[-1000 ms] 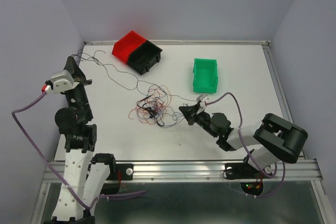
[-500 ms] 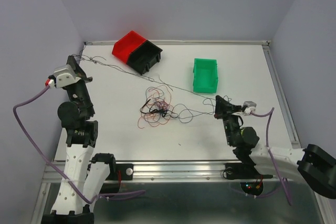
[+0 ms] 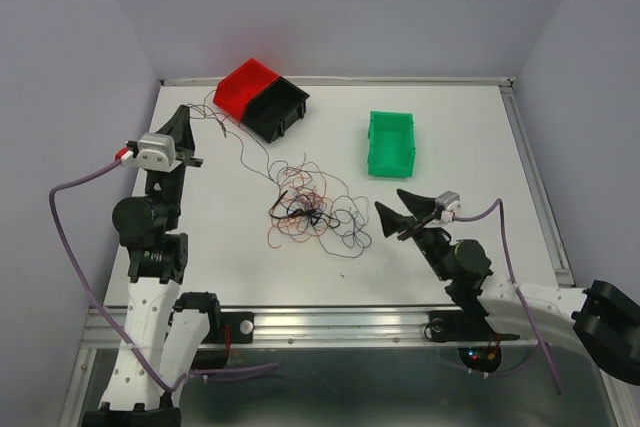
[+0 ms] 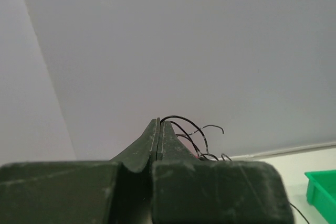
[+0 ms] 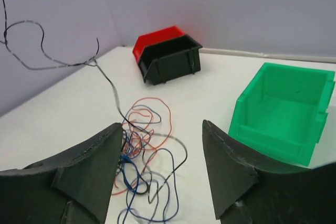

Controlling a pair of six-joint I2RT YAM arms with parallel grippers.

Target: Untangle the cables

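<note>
Top external: lets go with right gripper [image 3: 388, 199], now spread; pinches black wire [image 4: 181, 121] with left gripper [image 3: 183, 117]; leaves cables [image 3: 305, 209] still knotted.

Thin red, orange, black, blue cables [image 3: 310, 209] lie tangled; 1 black strand rises leftward.

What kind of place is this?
Probably a robot practice lab: a walled white table, a left arm and right arm bolted at its edge, and a green bin near tangled cables.
</note>
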